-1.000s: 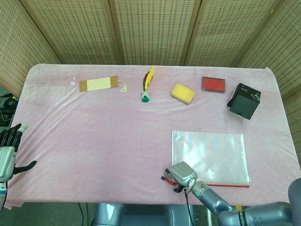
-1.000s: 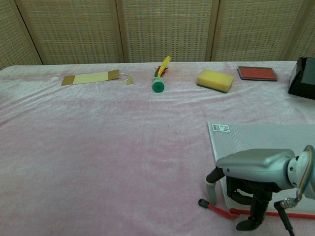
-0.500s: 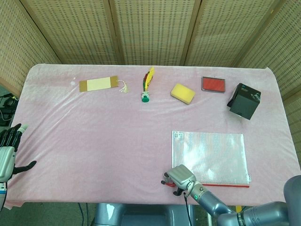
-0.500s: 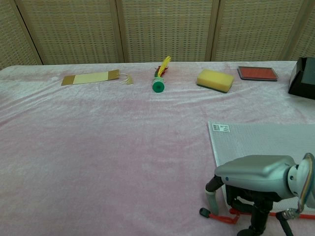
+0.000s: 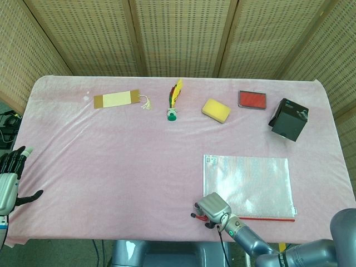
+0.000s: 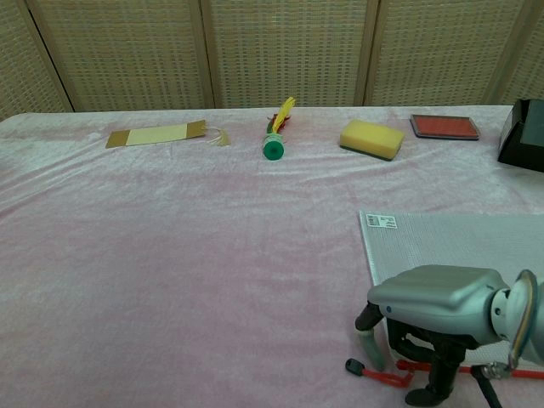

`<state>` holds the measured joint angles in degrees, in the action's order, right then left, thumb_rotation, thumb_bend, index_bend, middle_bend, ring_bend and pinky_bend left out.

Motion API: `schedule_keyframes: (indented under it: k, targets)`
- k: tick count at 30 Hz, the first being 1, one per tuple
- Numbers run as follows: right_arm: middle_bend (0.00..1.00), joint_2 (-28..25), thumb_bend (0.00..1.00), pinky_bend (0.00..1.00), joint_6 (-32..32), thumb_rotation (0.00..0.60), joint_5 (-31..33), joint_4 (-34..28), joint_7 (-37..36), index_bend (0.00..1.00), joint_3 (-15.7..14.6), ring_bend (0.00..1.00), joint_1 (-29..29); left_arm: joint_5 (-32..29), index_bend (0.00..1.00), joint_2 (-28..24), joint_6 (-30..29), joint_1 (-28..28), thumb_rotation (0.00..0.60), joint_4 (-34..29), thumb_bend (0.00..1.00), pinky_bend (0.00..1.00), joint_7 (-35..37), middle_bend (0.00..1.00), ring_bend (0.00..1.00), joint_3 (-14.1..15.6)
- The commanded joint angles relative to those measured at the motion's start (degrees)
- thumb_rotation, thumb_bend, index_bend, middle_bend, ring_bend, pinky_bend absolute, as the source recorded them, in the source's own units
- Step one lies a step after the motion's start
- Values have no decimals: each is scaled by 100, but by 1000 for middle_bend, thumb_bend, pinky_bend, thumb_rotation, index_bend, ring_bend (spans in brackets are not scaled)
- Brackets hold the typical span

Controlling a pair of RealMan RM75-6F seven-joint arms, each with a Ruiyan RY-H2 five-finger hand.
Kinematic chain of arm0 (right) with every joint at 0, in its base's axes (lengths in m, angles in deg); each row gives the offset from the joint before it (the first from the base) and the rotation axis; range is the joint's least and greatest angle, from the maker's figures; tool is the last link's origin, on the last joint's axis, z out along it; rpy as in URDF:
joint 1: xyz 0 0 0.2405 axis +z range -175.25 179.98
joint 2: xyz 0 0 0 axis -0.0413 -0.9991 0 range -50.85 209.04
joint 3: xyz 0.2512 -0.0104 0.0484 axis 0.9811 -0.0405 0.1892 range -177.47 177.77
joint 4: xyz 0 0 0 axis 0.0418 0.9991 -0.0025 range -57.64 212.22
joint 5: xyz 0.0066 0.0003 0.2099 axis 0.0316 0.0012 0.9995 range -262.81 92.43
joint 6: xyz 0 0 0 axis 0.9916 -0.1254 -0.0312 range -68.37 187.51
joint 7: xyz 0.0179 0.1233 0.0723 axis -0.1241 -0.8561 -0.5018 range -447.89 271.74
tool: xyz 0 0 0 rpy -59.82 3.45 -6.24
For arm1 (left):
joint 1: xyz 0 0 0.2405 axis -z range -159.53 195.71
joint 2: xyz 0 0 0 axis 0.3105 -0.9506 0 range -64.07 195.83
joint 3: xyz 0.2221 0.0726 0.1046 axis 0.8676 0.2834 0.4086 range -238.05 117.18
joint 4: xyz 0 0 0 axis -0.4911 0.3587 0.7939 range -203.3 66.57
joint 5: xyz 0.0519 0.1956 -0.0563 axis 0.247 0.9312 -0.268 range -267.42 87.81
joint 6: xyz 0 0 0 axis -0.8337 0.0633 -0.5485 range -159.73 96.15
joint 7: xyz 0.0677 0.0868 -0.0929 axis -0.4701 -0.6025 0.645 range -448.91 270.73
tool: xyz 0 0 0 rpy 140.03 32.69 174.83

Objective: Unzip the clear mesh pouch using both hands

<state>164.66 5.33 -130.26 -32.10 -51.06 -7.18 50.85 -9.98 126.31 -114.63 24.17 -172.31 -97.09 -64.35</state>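
The clear mesh pouch lies flat at the near right of the pink table, with a red zipper along its near edge. My right hand hangs over the pouch's near-left corner, fingers pointing down. In the chest view the right hand straddles the red zipper pull with its fingers still apart, just left of the pouch. My left hand is off the table's left edge, far from the pouch, fingers apart and holding nothing.
Along the far side lie a tan bookmark, a shuttlecock with a green base, a yellow sponge, a red pad and a black box. The table's near edge runs just below the zipper.
The right hand has shifted slightly toward the near edge, and the red pull has moved with it. The left hand has stayed put.
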Motion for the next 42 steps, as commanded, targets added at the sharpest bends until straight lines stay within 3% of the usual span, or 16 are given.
schedule_keyframes:
  k: [1,11,26,38,42]
  targets:
    - [933,40,487,1000,-3,600,-54,41,4,534,-17,919,-16,0,0,-1,-4,-1,600,-1,0,0,5,0,0,-1]
    - [941,163,563,1000,-71,600,-509,284,-75,562,-56,925,-153,-4,0,-5,10,8,600,6,0,0,19,0,0,-1]
    - [945,195,574,1000,-3,600,-714,392,-69,622,-87,927,-251,0,0,-15,7,9,600,-2,0,0,26,0,0,5]
    - [959,203,858,1000,27,600,-1090,519,-350,703,-35,938,-402,-4,0,-3,18,16,600,2,0,0,7,0,0,12]
    - [962,93,879,1000,61,600,-1346,459,-638,723,57,940,-454,-7,0,-3,28,20,600,-2,0,0,3,0,0,14]
